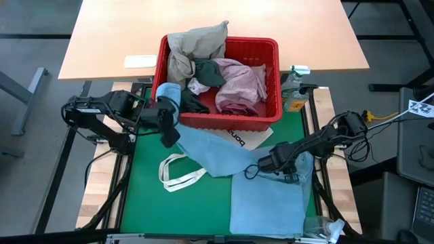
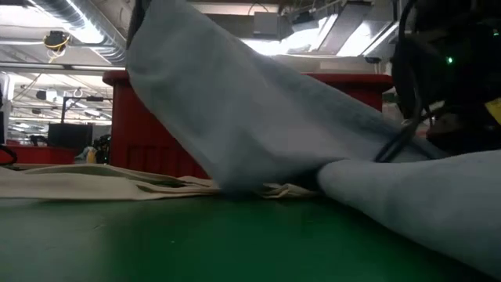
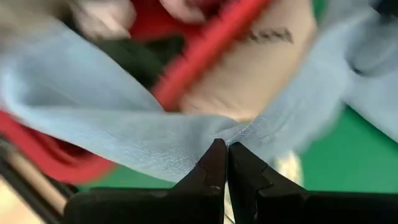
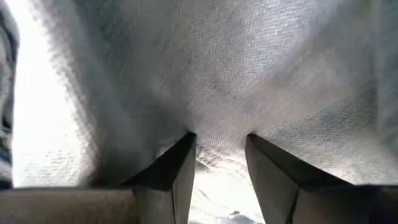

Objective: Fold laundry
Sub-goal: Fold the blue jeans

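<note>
A light blue garment (image 1: 264, 196) lies spread over the green mat (image 1: 146, 203), and one end runs up to the near left corner of the red basket (image 1: 273, 46). My left gripper (image 1: 175, 132) hangs above the mat in front of that corner, shut on a raised part of the garment (image 3: 186, 134). My right gripper (image 1: 261, 166) is low over the garment's middle, pointing steeply down, with cloth bunched between its fingers (image 4: 219, 135). The basket holds beige, dark green and pink garments (image 1: 234, 85). A white tote bag (image 1: 245, 137) lies partly under the blue garment. My left gripper pinches a gathered fold of the light blue garment (image 3: 239, 132) between its two fingertips, coming from above and slanting down. The cloth fans out to both sides of the fingers and slopes down to the mat (image 2: 258, 133). My right gripper has a thick bunch of the same garment (image 4: 217, 146) between its parted fingers, coming from above. Creases in the cloth run toward the fingertips (image 4: 186, 140). The garment around it rests on the mat.
The tote's loop handles (image 1: 178, 173) lie on the mat left of the garment. A spray bottle (image 1: 295, 88) stands by the basket's right side. A wooden table (image 1: 122, 34) lies beyond the basket. Bare mat shows at the near left.
</note>
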`<act>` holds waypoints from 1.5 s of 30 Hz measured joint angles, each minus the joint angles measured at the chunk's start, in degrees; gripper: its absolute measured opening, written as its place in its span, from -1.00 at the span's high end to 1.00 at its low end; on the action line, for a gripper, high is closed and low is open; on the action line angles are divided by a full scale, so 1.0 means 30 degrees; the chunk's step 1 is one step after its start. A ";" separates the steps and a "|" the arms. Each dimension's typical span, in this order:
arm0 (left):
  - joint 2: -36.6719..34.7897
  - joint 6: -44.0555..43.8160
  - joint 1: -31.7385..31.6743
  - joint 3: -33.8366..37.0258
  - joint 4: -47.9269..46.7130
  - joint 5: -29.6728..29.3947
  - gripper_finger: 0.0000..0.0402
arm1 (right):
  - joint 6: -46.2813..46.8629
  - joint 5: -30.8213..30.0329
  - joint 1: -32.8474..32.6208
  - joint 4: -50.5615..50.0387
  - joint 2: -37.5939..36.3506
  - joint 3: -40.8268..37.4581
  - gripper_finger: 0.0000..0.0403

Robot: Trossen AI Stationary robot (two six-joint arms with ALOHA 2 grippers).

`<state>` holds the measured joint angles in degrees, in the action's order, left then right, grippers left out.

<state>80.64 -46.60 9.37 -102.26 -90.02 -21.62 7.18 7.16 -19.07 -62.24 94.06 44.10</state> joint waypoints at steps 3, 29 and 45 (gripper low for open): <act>0.0000 -0.0915 0.0032 0.0000 -0.0010 0.3534 1.00 | -0.0060 0.0444 0.0000 -0.0372 0.0051 -0.0045 0.28; 0.3018 -1.0429 0.8431 0.0000 -0.0016 0.1917 1.00 | -0.1552 -0.0286 -0.0029 -0.0946 -0.1152 -0.0125 0.28; 0.4160 -1.0235 0.6251 0.0000 0.0002 -0.2982 1.00 | -0.0882 -0.4052 -0.0007 0.2931 -0.6330 -0.0080 0.28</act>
<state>93.12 -77.31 28.12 -102.26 -90.02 -30.57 4.53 -4.99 -19.09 -53.45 75.07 43.86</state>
